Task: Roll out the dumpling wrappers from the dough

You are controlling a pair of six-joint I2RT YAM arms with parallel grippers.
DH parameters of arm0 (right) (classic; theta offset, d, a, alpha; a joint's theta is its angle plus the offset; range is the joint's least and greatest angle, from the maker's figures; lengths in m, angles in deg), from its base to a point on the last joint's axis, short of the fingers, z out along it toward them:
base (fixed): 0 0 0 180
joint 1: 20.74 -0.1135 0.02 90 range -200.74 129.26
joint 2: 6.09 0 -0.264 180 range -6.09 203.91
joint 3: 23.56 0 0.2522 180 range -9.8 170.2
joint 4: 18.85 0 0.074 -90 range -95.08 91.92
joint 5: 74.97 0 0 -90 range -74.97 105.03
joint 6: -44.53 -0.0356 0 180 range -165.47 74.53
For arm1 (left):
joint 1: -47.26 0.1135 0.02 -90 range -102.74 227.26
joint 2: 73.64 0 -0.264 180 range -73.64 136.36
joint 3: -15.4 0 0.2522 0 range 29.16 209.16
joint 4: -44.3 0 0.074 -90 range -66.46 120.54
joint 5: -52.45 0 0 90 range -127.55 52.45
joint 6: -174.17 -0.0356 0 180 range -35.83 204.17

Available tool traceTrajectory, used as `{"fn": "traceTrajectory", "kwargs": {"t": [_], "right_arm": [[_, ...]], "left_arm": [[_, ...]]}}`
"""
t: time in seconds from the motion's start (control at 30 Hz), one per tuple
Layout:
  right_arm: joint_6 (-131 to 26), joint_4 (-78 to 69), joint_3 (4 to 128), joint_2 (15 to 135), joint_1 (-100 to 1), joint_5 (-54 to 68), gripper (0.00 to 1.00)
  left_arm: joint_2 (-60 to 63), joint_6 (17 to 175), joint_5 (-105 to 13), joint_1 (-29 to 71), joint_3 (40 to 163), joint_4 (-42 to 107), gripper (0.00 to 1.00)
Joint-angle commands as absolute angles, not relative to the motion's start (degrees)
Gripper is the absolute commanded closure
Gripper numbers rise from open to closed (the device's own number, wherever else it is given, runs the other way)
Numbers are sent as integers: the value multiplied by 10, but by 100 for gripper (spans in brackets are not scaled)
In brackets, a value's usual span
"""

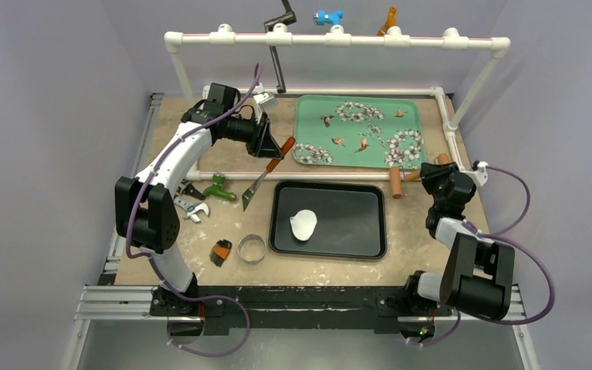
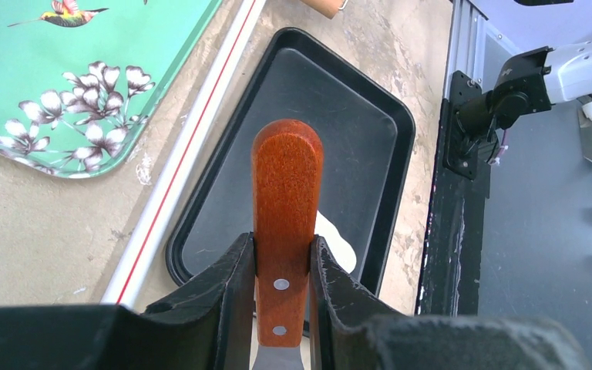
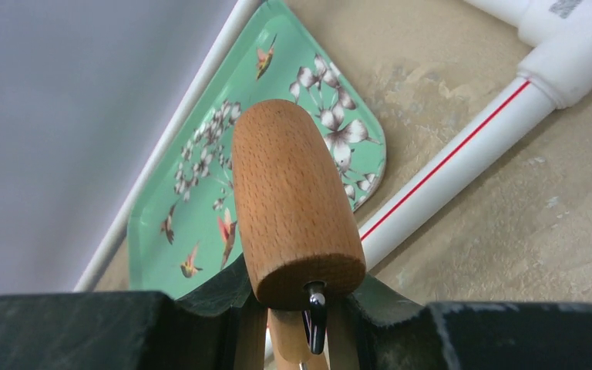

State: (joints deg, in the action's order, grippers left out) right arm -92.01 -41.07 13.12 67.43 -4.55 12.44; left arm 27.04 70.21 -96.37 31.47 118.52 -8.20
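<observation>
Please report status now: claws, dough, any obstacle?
Left claw shut on scraper. Right claw shut on wooden roller. White dough piece lies in black tray, both tools clear of it. Ring cutter beside tray, not blocking.

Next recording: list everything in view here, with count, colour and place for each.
flat white dough piece: 1, white, on the black tray
black rectangular baking tray: 1, black, table centre
teal flower-printed tray: 1, teal, far side
round metal ring cutter: 1, silver, left of black tray
wooden-handled metal scraper: 1, reddish handle, in left gripper
wooden pastry roller: 1, light brown, in right gripper
silver wrench: 1, silver, left side
green tool: 1, green, beside wrench
orange-and-black brush: 1, beside ring cutter
white pipe frame: 1, white, over far side
jointed arm, tap-like fitting, bottle-shaped thing: 1 each, black, blue, orange, on frame's top bar
left gripper: 1, black, shut on scraper
right gripper: 1, black, shut on roller
</observation>
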Motion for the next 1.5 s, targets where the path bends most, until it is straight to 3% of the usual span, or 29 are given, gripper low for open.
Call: {"fn": "traceTrajectory", "kwargs": {"t": [0.0, 0.23, 0.43, 0.6, 1.07, 1.23, 1.33, 1.37, 1.47], "right_arm": [[-995, -500, 107, 652, -9, 115, 100], [-995, -423, 55, 533, 76, 164, 100], [-1021, -341, 34, 460, 78, 133, 100], [-1040, -254, 2, 408, 78, 187, 100], [-1102, -228, 7, 535, 79, 262, 91], [-1102, -215, 9, 515, 79, 283, 74], [-1098, -191, 17, 497, 79, 298, 33], [-1092, -185, 20, 492, 79, 301, 24], [-1080, -170, 25, 476, 79, 315, 8]], "left_arm": [[238, 713, -997, 318, 1209, -81, 100], [241, 712, -1003, 318, 1211, -82, 100], [245, 718, -1007, 318, 1212, -81, 100], [234, 716, -1008, 312, 1208, -81, 100], [207, 704, -1003, 267, 1185, -80, 100], [207, 705, -1004, 266, 1182, -78, 100], [210, 706, -992, 266, 1172, -65, 100], [213, 706, -979, 266, 1168, -60, 100], [224, 689, -923, 266, 1162, -63, 100]]}}
